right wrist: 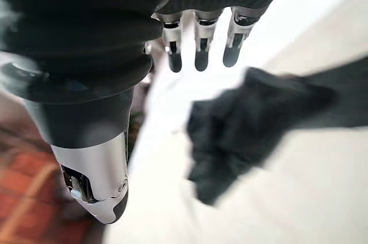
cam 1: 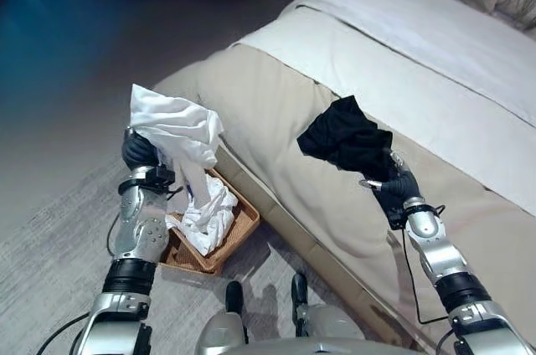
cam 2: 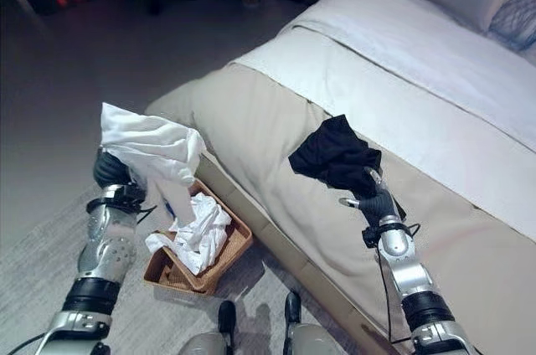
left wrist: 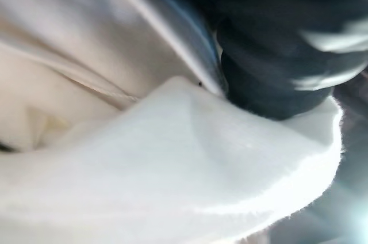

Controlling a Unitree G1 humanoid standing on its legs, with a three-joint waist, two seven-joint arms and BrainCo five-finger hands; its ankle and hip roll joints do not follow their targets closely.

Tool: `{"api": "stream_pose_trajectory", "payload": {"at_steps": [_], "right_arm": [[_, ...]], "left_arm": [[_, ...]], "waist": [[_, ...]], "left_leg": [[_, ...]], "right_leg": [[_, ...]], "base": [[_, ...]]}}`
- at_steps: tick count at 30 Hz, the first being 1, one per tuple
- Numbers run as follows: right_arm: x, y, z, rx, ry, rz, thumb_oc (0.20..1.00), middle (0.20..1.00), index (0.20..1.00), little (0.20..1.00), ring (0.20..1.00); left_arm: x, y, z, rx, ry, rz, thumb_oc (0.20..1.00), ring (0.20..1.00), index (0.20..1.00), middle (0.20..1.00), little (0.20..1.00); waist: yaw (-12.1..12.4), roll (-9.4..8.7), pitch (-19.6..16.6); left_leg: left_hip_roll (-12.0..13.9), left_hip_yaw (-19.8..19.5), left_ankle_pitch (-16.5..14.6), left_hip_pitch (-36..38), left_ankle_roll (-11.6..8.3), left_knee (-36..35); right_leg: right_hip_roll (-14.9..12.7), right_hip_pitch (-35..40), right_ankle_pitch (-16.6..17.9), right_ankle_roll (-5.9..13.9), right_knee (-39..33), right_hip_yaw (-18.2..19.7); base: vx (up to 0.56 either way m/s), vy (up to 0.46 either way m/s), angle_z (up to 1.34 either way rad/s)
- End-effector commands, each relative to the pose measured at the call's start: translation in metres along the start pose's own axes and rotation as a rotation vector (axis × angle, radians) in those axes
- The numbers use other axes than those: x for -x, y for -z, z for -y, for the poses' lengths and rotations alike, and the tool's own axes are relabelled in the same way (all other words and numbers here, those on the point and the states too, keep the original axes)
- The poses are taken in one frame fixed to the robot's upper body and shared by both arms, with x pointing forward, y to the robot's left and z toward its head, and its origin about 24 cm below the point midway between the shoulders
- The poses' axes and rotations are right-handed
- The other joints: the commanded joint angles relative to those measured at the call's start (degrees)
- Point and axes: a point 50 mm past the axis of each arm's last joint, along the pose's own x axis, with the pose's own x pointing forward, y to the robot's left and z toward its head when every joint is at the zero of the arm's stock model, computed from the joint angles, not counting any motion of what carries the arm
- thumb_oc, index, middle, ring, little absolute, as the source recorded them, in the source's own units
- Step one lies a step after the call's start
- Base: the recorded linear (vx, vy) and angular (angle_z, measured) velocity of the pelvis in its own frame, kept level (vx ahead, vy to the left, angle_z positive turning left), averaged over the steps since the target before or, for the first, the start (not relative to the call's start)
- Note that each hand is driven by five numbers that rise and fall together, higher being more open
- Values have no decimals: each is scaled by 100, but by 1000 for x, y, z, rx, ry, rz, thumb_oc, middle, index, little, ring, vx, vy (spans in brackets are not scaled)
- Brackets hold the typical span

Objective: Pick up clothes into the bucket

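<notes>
- Two hands, two garments in play; entries run from the fingers outward.
- Right hand (cam 1: 395, 189): over the tan bed cover. In the right wrist view its fingers (right wrist: 200, 48) are straight and released, not curled round anything.
- Black garment (cam 1: 345, 141): bunched and lying on the bed (cam 1: 285, 104), just past the right fingertips, on the side away from the robot. Whether the tips or the thumb touch it cannot be told. Its bulk runs roughly along the line of the forearm.
- Left hand (cam 1: 138, 150): raised beside the bed's near corner and draped by cloth. Its fingers are closed on that cloth.
- White garment (cam 1: 180, 129): carried up on the left hand, with its long tail hanging straight down toward the basket.
- Woven basket (cam 1: 243, 225): on the floor against the foot of the bed, directly below the hanging white garment and just beside the left forearm. It already holds crumpled white clothes (cam 1: 205, 213).
- Governing relation: the basket lies under the left hand and well apart from the right hand, across the bed corner. The left hand is judged much nearer for a drop.
- Judgement on the black garment: it would need a firm grasp, then a carry leftward and down past the bed edge to reach the basket.
</notes>
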Motion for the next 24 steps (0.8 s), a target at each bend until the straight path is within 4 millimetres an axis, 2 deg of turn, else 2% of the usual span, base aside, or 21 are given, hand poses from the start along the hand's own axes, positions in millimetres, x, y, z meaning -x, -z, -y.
{"api": "stream_pose_trajectory", "payload": {"at_steps": [1,3,4,5,7,8,13,18,24], "right_arm": [[-3,-12,-3,-34,24,66,1000,1000,1000,1000,1000],[1,0,-12,-19,-2,24,1000,1000,1000,1000,1000],[1,0,-12,-19,-2,24,1000,1000,1000,1000,1000],[5,10,-16,-9,-6,-11,1000,1000,1000,1000,1000],[10,19,-29,7,-46,-34,1000,1000,1000,1000,1000],[10,19,-29,7,-46,-34,1000,1000,1000,1000,1000],[23,42,-58,81,-195,-103,1000,1000,1000,1000,1000],[26,47,-58,121,-208,-108,1000,1000,1000,1000,1000],[26,47,-52,122,-181,-93,1000,1000,1000,1000,1000]], "left_arm": [[-27,-49,17,-138,19,258,200,200,200,200,200],[-30,-52,11,-227,-27,269,200,200,200,200,200],[-30,-52,11,-228,-27,270,200,200,200,200,200],[-32,-52,8,-263,-50,270,200,200,200,200,200],[-35,-50,2,-319,-105,261,200,200,200,200,200],[-35,-50,2,-319,-105,262,200,200,200,200,200],[-45,-50,-12,-425,-179,240,200,200,200,200,200],[-56,-61,-8,-518,-189,262,200,200,200,200,200],[-69,-68,1,-558,-185,270,200,200,200,200,200]], "waist": [[82,-188,-27],[84,-204,110],[84,-204,107],[73,-221,256],[42,-248,429],[42,-247,424],[-61,-341,841],[-154,-439,1190],[-311,-527,1256]], "left_leg": [[-390,-431,-728,-535,256,1048],[-390,-423,-750,-703,251,1208],[-389,-422,-753,-711,251,1214],[-387,-410,-776,-907,246,1403],[-375,-381,-846,-1137,239,1683],[-374,-380,-850,-1148,239,1692],[-281,-307,-1004,-1752,239,2291],[-237,-287,-1034,-2322,253,2636],[-255,-323,-1149,-3182,288,3156]], "right_leg": [[-470,-420,-323,379,998,-118],[-480,-537,-309,382,1052,-112],[-480,-544,-310,382,1055,-111],[-507,-677,-286,379,1131,-106],[-534,-853,-269,374,1249,-44],[-533,-861,-271,374,1253,-43],[-541,-1430,-271,361,1593,148],[-518,-1998,-289,369,1886,234],[-516,-2775,-402,338,2327,196]], "base": [[-59,36,7],[-75,37,5],[-102,30,4],[-88,35,2],[-94,44,0],[-85,51,-2],[-87,60,-9],[-86,33,-2],[-64,11,-1]]}}
